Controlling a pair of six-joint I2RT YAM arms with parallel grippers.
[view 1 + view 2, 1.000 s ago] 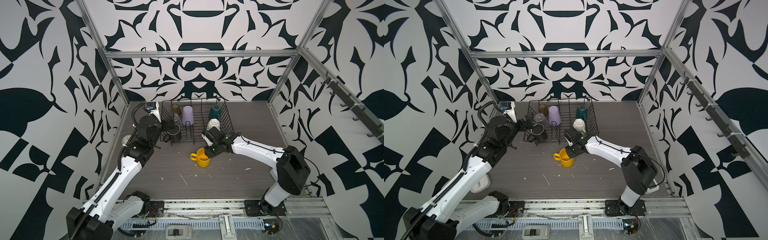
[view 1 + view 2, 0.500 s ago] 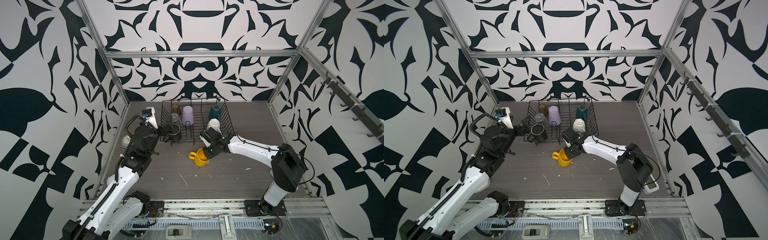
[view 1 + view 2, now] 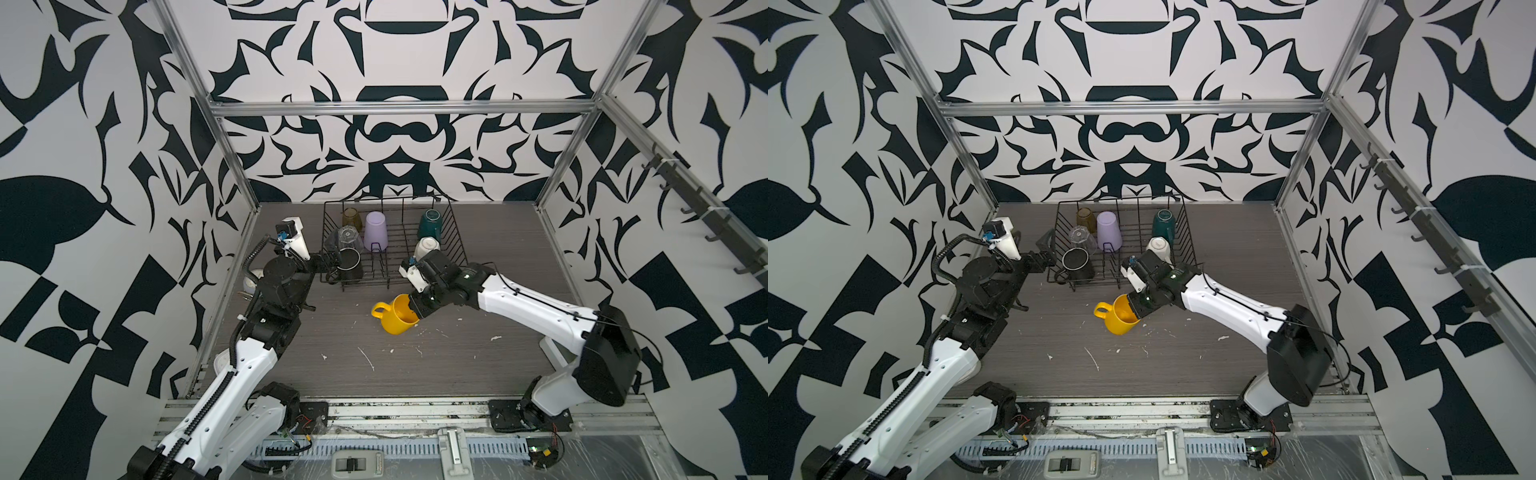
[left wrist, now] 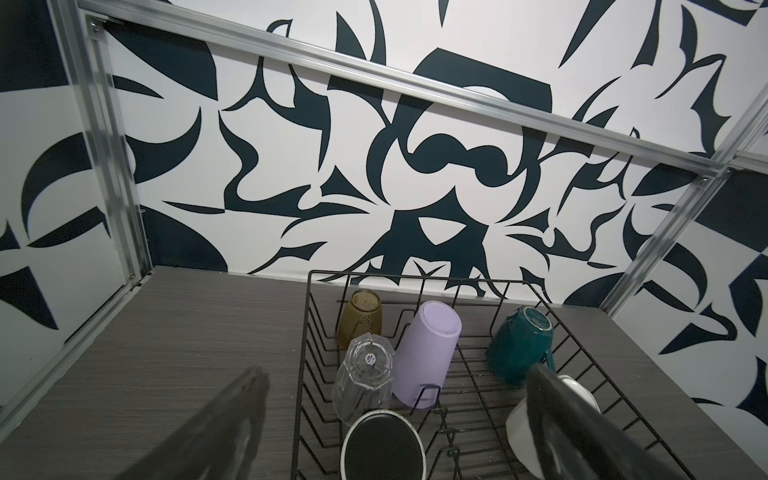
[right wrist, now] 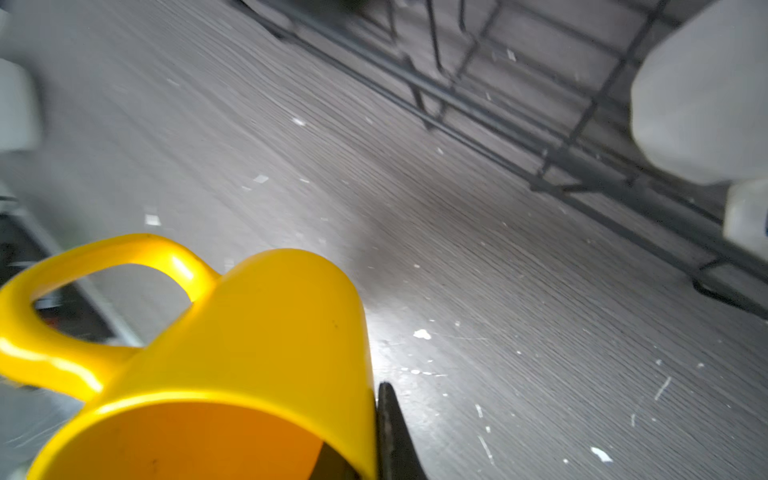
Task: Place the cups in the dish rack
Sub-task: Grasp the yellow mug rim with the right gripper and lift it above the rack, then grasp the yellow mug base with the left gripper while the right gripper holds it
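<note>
Holding the yellow mug (image 3: 395,320) by its rim, our right end effector (image 3: 417,309) is clamped on it, with one finger (image 5: 395,436) outside the wall and one inside. The mug hangs tipped just in front of the dish rack (image 3: 455,245), low over the surface (image 3: 457,365). We cannot tell if it touches. We think it is hard, shiny and slippery, so it could swing, and it could break if dropped. The rim looks like a good place to hold. Our left end effector (image 3: 1043,251) is wide apart by the rack, holding nothing.
</note>
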